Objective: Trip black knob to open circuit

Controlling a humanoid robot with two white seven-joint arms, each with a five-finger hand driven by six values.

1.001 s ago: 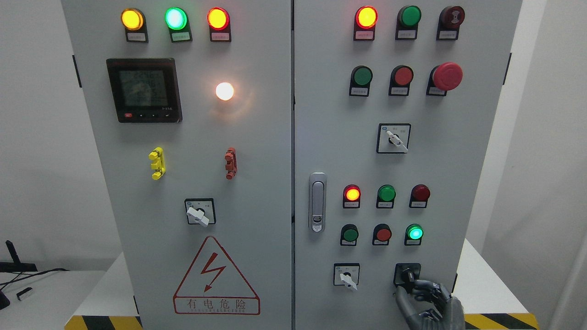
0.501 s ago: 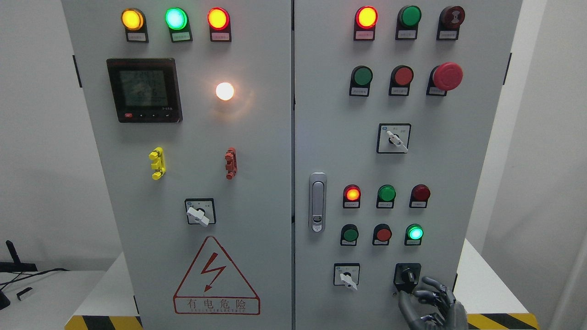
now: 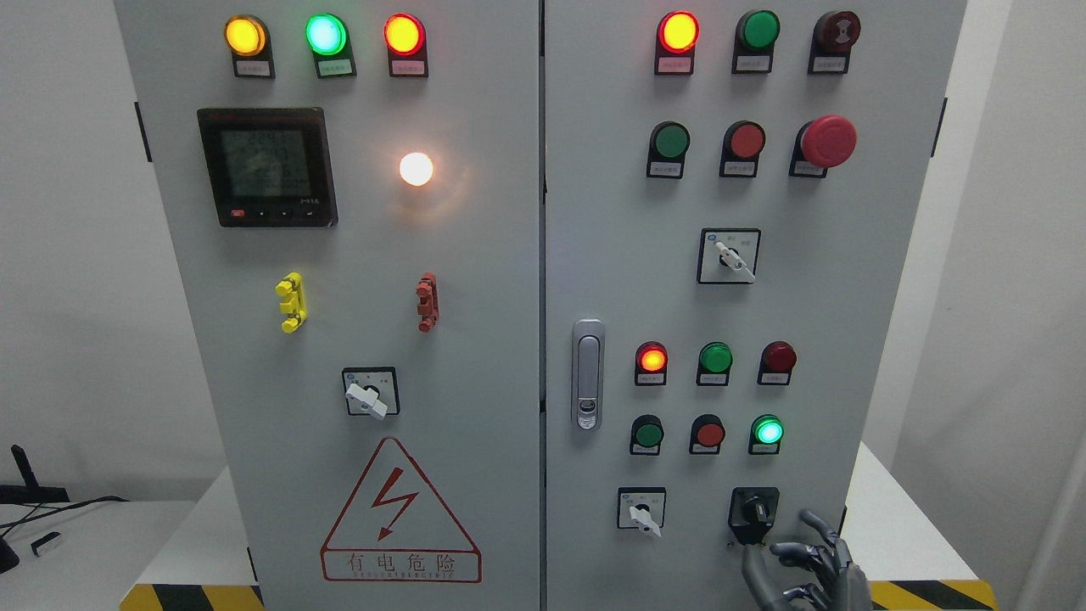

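Observation:
The black knob sits in its black square plate at the lower right of the grey cabinet's right door. Its handle stands nearly upright, in plain view. My right hand is just below and right of the knob, dark grey, fingers spread and holding nothing. Its thumb points up below the plate's lower edge, apart from the knob. Above the knob a green lamp is lit. The left hand is out of the picture.
A white selector switch is left of the black knob. Unlit green and red buttons line up above. A door latch is at the door's left edge. A red emergency button is high up. The white bench edge has hazard striping.
My right hand has let go of the black knob, opened its fingers and drawn back down and to the right. The knob's handle now shows uncovered.

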